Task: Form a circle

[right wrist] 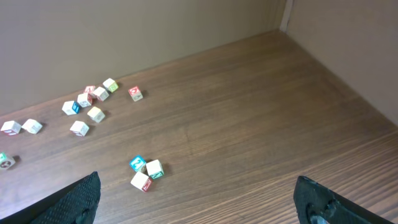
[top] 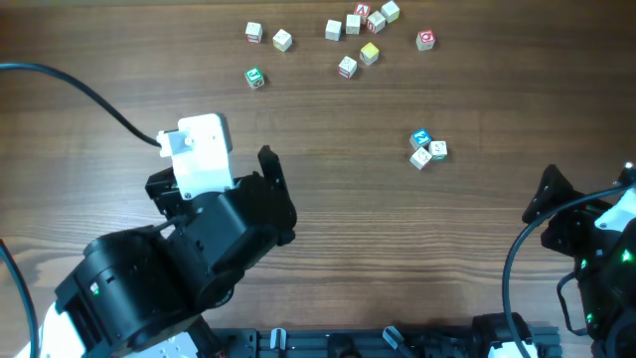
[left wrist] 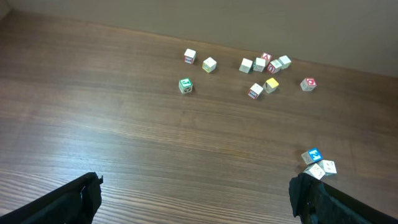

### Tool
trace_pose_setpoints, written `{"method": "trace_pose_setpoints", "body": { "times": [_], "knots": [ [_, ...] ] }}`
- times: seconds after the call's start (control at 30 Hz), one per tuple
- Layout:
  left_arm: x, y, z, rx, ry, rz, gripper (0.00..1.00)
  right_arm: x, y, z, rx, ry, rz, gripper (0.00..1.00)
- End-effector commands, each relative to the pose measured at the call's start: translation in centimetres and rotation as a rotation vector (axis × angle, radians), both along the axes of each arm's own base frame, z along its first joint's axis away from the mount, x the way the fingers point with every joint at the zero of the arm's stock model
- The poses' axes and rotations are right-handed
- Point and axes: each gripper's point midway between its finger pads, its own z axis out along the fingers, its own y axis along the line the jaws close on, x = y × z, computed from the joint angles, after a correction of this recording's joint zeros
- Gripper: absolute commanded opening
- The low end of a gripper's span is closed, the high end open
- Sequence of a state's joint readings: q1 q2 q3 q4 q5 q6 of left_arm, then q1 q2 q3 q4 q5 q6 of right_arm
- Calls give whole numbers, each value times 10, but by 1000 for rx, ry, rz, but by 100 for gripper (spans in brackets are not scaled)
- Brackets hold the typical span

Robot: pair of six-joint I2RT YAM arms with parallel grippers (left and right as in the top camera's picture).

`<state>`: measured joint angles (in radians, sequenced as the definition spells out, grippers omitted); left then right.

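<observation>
No circle shows in any view. Three tiny pale wooden cubes (top: 427, 150), one with a blue face, sit tight together on the table at mid right; they also show in the left wrist view (left wrist: 318, 163) and the right wrist view (right wrist: 145, 172). My left gripper (top: 211, 169) hovers at lower left, far from them, open with only bare wood between its fingers (left wrist: 196, 190). At the right edge my right gripper (top: 588, 181) is also open and holds nothing (right wrist: 198, 183); the three cubes lie ahead of it to the left.
Several more small cubes (top: 358, 30) are scattered along the far edge, with a green-faced one (top: 254, 77) apart to the left. A black cable (top: 89, 94) crosses the left side of the table. A wall (right wrist: 155, 31) backs the table.
</observation>
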<state>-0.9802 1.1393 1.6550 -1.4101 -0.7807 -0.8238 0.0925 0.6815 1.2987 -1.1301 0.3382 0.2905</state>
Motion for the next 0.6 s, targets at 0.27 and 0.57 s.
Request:
{"method": "trace_pose_setpoints", "body": {
  "times": [0.27,0.57],
  "knots": [
    [0,0,0,-12,-7,17,100,-7,1,8,-7,-34,12,100],
    [0,0,1,-13,-7,17,100,-29,18,14,45,-504,125,100]
  ]
}}
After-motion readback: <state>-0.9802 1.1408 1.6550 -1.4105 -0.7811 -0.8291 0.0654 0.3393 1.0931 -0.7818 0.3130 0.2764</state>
